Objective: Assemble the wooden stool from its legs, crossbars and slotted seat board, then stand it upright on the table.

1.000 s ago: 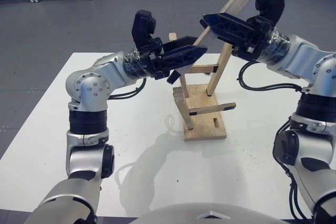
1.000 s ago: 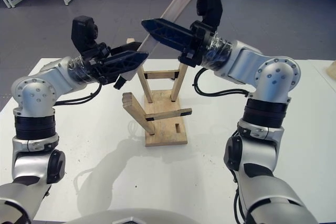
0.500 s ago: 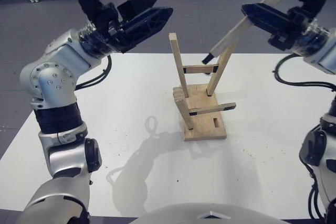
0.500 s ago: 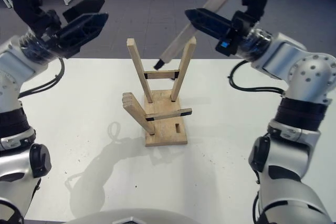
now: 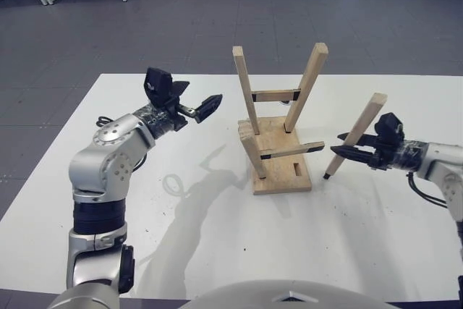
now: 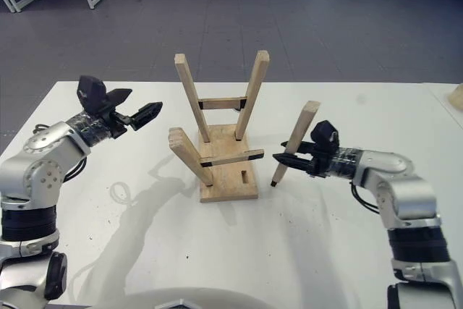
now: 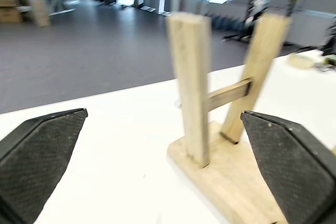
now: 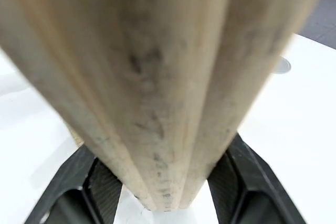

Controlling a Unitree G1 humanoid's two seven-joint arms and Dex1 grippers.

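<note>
The right claw [image 5: 349, 153] is clamped low on a loose pale wooden leg [image 5: 359, 129], which leans with its dark-tipped foot at the white table [image 5: 362, 251] just right of the slotted wooden seat board [image 5: 278, 179]. The board's open slot [image 5: 297, 169] lies to the claw's left, so the leg's long axis likely needs righting first. The left claw [image 5: 206, 106] hangs wide open and empty, left of the half-built stool [image 5: 246, 92].

The held leg [image 8: 157, 77] hides little of the fingers [image 8: 107, 184] of the right gripper [image 6: 282, 157]; the stool's upright legs [image 7: 191, 87] are blurred, tops in full view.
</note>
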